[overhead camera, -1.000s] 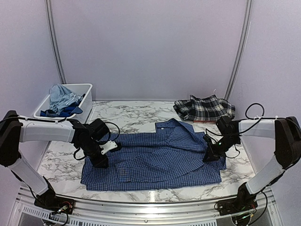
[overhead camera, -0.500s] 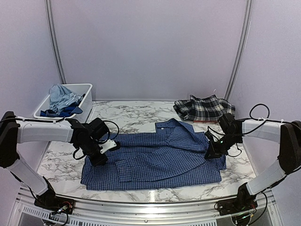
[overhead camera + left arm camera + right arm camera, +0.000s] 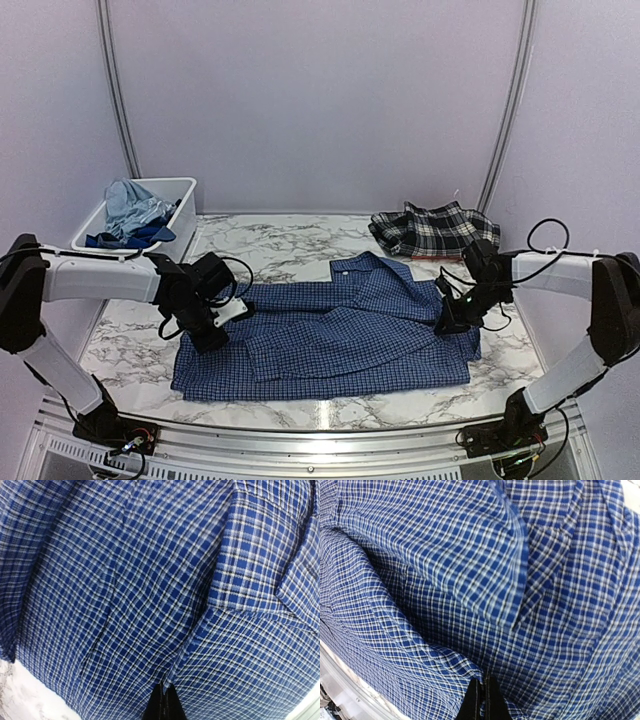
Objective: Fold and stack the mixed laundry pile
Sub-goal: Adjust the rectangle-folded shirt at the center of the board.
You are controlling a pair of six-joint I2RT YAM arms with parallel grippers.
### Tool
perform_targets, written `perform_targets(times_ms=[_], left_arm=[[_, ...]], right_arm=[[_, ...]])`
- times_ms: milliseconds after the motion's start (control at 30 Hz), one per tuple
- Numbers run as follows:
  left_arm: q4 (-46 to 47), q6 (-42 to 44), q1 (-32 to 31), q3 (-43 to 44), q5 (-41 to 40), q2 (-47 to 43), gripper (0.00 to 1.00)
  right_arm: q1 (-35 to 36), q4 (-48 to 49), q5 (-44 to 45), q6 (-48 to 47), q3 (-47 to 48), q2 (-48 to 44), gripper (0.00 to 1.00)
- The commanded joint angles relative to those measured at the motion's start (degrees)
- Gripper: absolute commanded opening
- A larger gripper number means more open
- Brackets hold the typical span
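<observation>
Probably soft and light, the shirt (image 3: 340, 345) (best held at edges) is pinched by left gripper (image 3: 210, 338) and right gripper (image 3: 447, 325).

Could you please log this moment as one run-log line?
left gripper: shut on navy check shirt, left side | right gripper: shut on shirt, right side

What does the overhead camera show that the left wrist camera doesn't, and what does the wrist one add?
Only overhead: the whole outline of the navy small-check button shirt, both arms, the right gripper, a black-and-white plaid piece at the far right, and a white rectangular plastic bin holding a plain light blue T-shirt and a solid royal blue garment.
Only left wrist: the cloth's weave and folds close up, and the left gripper pinched shut on it.
Both: the shirt and some white marble table.
</observation>
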Motion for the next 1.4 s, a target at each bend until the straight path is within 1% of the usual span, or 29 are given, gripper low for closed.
perform_targets(times_ms=[0,67,100,133,167,200,300,367,400,467,533,633,700,767,900,1133,1233,1367], left_arm=[[-1.7,-0.7,0.0,1.5,-2.3,3.1,0.00],[-1.5,-0.8,0.0,1.7,-2.7,3.8,0.00],[-1.4,-1.0,0.0,1.9,-3.4,3.9,0.02],[-1.3,-1.2,0.0,2.1,-3.8,3.8,0.16],[-1.4,-1.4,0.0,2.4,-4.0,3.5,0.34],[-1.4,-1.9,0.0,2.8,-4.6,2.8,0.47],[-1.3,-2.5,0.3,4.0,-6.7,-1.3,0.69],[-1.3,-2.9,0.8,5.5,-8.9,-4.6,0.94],[-0.9,-3.1,1.1,6.3,-9.7,-6.2,0.98],[1.9,-4.2,2.0,7.7,-13.2,-9.5,0.99],[6.4,-5.2,3.2,8.2,-15.3,-13.0,0.99],[14.5,-7.6,4.1,8.5,-19.4,-17.0,0.99],[18.5,-9.5,4.8,9.1,-20.6,-18.3,0.99],[19.2,-11.3,5.6,10.4,-20.0,-17.9,0.99],[18.7,-12.9,6.2,12.3,-18.5,-16.0,0.99],[18.4,-14.7,6.3,11.3,-15.6,-14.3,0.99],[18.2,-14.7,6.3,11.0,-15.4,-13.5,0.99],[18.0,-14.3,6.3,11.0,-14.9,-12.5,0.99]], right_arm=[[0.3,2.6,1.5,-0.2,2.3,2.5,0.00],[0.3,2.6,1.0,-0.4,2.3,3.6,0.00],[0.3,2.5,0.6,-0.5,2.5,3.9,0.00],[0.3,1.9,0.3,-0.7,2.9,4.2,0.07],[0.3,0.9,-0.3,-0.9,3.6,4.2,0.17],[0.3,-0.4,-0.4,-1.2,4.6,3.5,0.24],[0.2,-3.9,-0.5,-1.7,8.9,-0.9,0.33],[-0.2,-4.4,0.0,-1.8,12.5,-4.2,0.39],[-0.3,-3.7,0.6,-1.9,14.3,-4.9,0.42],[-0.4,-1.0,1.2,-2.9,18.3,-4.4,0.46],[-0.3,1.8,1.9,-4.0,23.2,-1.3,0.47],[0.5,4.4,0.7,-6.2,31.3,7.3,0.47],[1.9,4.8,0.7,-8.5,37.7,13.2,0.47],[4.2,4.3,0.7,-10.6,44.1,19.1,0.48],[7.6,-0.9,1.0,-15.4,57.5,30.8,0.50],[12.2,-5.3,1.6,-22.2,73.4,44.9,0.54],[12.8,-6.4,2.6,-24.2,77.3,49.0,0.56],[13.9,-5.9,2.4,-27.4,75.2,51.5,0.58]])
